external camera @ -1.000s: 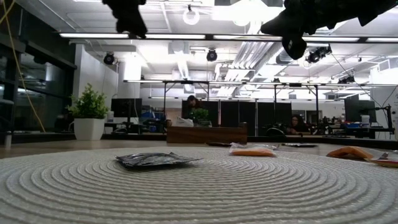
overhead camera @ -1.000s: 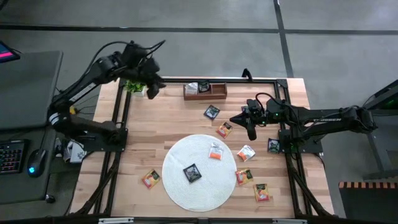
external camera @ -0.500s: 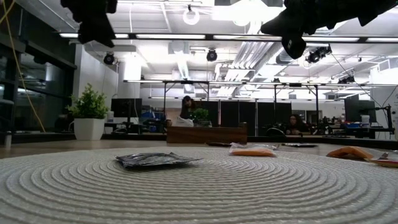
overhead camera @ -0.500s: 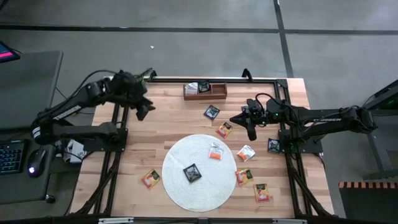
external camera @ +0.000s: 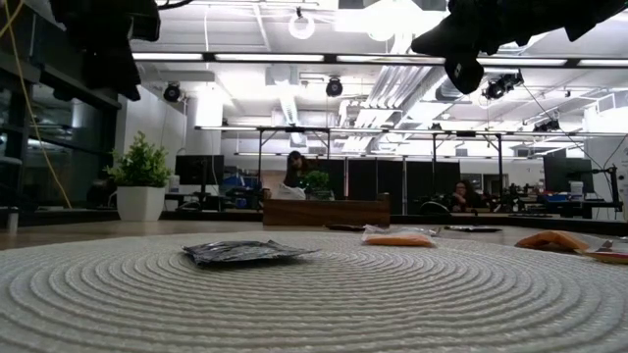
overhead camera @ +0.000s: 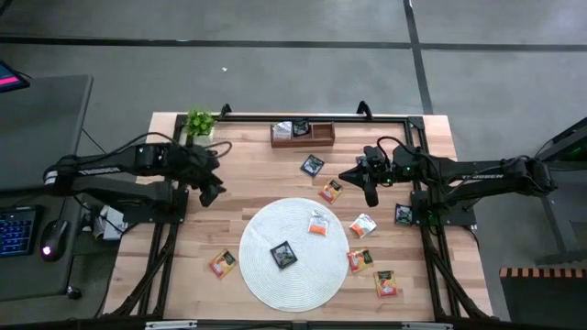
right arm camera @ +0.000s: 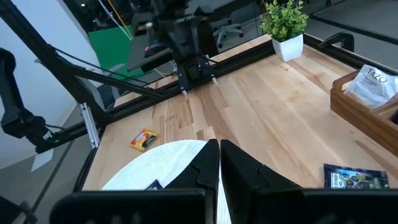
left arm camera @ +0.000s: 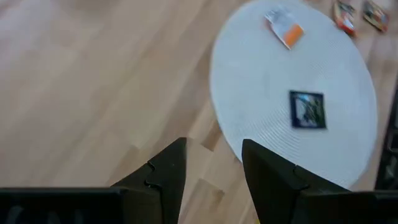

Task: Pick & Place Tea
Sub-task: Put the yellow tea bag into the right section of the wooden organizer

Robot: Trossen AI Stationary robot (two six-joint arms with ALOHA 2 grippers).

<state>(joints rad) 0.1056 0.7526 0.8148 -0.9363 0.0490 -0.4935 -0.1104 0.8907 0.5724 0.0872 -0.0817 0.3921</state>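
The left tool (overhead camera: 211, 188) is seen spread apart and empty above bare boards of the light wooden table (overhead camera: 248, 179), just off the left edge of the big round white woven mat (overhead camera: 293, 275); in the left wrist view its two dark fingers (left arm camera: 168, 171) stand apart over the wood beside the mat's rim. The right tool (overhead camera: 369, 194) is held with its fingers pressed together, nothing between them, above the table's right half near the small flat square tea sachets (overhead camera: 331, 191). On the mat a black sachet (overhead camera: 283, 255) and a white-and-orange sachet (overhead camera: 318, 223) are laid flat, well apart. Other sachets are scattered on the wood around the mat: one red-orange sachet (overhead camera: 222, 264) to its left, several to its right. At the table's far edge the brown wooden three-compartment tray (overhead camera: 302, 136) is set, with sachets inside it, and a small green potted plant (overhead camera: 199, 123) is placed near the far left corner.
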